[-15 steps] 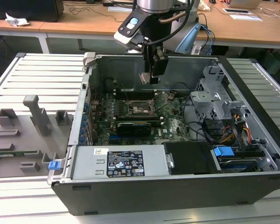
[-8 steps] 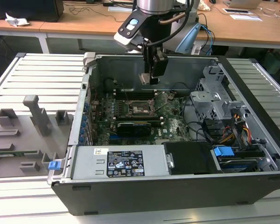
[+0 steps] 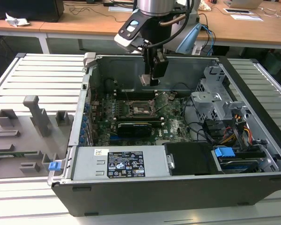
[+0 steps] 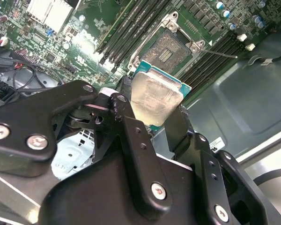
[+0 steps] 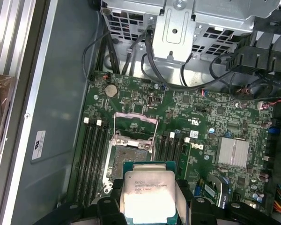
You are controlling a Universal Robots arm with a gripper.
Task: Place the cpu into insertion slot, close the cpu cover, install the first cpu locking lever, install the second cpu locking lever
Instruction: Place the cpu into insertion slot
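Note:
My gripper (image 3: 149,80) hangs inside the open computer case, shut on the cpu (image 5: 147,192). In the second wrist view the cpu (image 4: 154,96) shows as a silvery-grey square with a green edge, clamped on two sides by the black fingers (image 4: 180,123). It hangs above the green board, apart from it. The insertion slot (image 5: 131,157) lies just beyond the cpu, a dark pin field in a metal rim (image 4: 171,49). The cpu cover (image 5: 136,116) stands raised at the slot's far side. In the exterior view the slot (image 3: 139,108) sits below the gripper.
Black memory slots (image 5: 92,154) flank the socket on both sides. A long black card (image 3: 133,126) lies in front of the socket, with the power supply (image 3: 124,161) nearer still. A metal drive cage (image 3: 215,101) and cables fill the exterior view's right. A grey fixture tray (image 3: 23,131) sits outside the case.

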